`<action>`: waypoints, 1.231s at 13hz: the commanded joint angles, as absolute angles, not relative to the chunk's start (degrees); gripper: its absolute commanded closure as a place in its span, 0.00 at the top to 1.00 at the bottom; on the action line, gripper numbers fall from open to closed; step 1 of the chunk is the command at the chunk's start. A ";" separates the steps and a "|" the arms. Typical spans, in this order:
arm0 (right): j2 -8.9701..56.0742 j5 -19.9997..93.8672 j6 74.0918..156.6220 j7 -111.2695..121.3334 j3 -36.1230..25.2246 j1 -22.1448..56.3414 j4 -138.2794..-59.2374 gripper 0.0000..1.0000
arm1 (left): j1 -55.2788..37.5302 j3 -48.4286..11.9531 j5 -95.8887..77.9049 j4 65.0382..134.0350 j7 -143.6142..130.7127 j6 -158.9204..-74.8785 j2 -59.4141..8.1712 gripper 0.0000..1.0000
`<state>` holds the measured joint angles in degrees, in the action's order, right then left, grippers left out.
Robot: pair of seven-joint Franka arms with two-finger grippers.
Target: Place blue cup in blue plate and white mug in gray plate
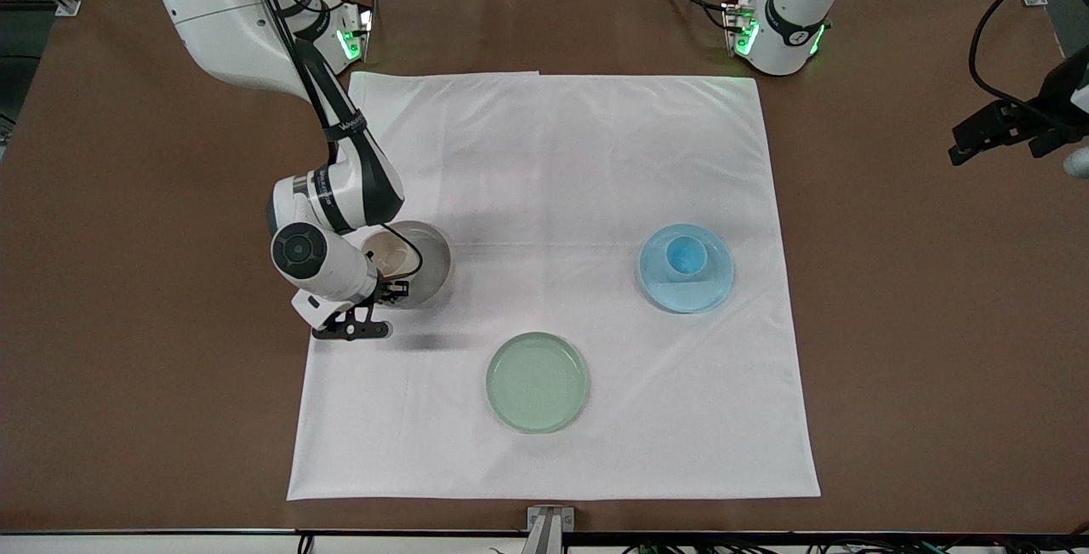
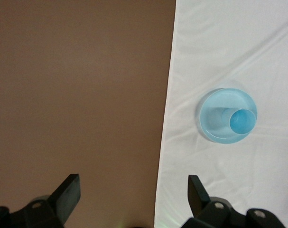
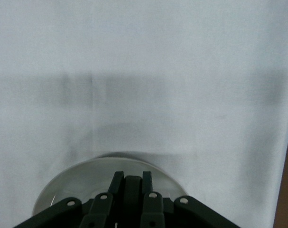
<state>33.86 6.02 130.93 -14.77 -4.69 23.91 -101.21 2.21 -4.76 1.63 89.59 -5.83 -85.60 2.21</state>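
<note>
I see the right end effector (image 1: 393,288) low over the gray plate (image 1: 432,263), at the rim nearer the front camera. The white mug (image 1: 390,256) stands in that plate, partly hidden by the right wrist. In the right wrist view the right fingers (image 3: 146,183) sit pressed close together around something dark between them, with the plate's rim (image 3: 82,173) just under them; I read that as clenched on the mug's handle, though the handle itself is barely visible.

The blue cup (image 1: 685,257) stands upright in the blue plate (image 1: 710,290), toward the left arm's end of the white cloth (image 1: 595,154). The left end effector (image 2: 134,199) hangs spread wide over the bare brown bench (image 1: 919,282) at the cloth's edge, well apart from the cup (image 2: 242,121) and its plate (image 2: 211,114); that arm is moving.

A pale green plate (image 1: 538,382) lies empty, nearer the front camera than both other plates.
</note>
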 commanded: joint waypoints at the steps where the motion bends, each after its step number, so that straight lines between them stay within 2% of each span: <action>1: 34.54 7.65 131.92 -15.03 -4.75 24.43 -101.25 0.04 | 0.62 -3.96 0.62 97.36 -6.06 -87.27 8.77 1.00; 2: 34.54 7.65 131.92 -15.03 -4.75 24.52 -101.16 0.09 | 0.27 -3.96 0.62 99.04 -6.06 -87.80 10.01 1.00; 3: 34.54 7.65 131.75 -15.03 -4.75 24.52 -101.16 0.36 | -0.26 -3.96 0.62 99.66 -6.15 -87.89 10.63 1.00; 4: 34.45 7.65 131.49 -14.94 -4.75 24.52 -101.16 0.87 | -0.79 -3.96 0.62 99.75 -6.41 -87.89 10.72 1.00; 5: 33.76 7.56 131.05 -14.85 -4.83 24.26 -101.42 1.00 | -0.88 -4.13 0.62 99.76 -6.59 -87.89 11.24 1.00; 6: 32.10 7.56 129.13 -14.85 -4.92 24.17 -101.77 1.00 | -0.79 -4.57 0.62 99.76 -6.94 -87.89 11.51 1.00; 8: 25.96 7.47 118.53 -14.85 -5.27 23.30 -101.78 1.00 | -0.53 -4.75 0.70 99.67 -6.77 -87.80 11.60 1.00; 12: 10.23 6.86 96.64 -11.62 -5.27 14.52 -102.30 1.00 | -0.44 -4.75 0.62 99.32 -5.72 -87.98 11.25 1.00; 14: 4.07 5.72 91.60 -6.97 -5.27 8.73 -103.96 1.00 | -0.53 -4.75 0.53 99.14 -5.71 -87.98 10.99 1.00; 16: -0.33 3.96 91.23 0.49 -5.27 3.19 -106.25 1.00 | -0.70 -4.75 0.44 98.79 -5.54 -87.54 10.72 1.00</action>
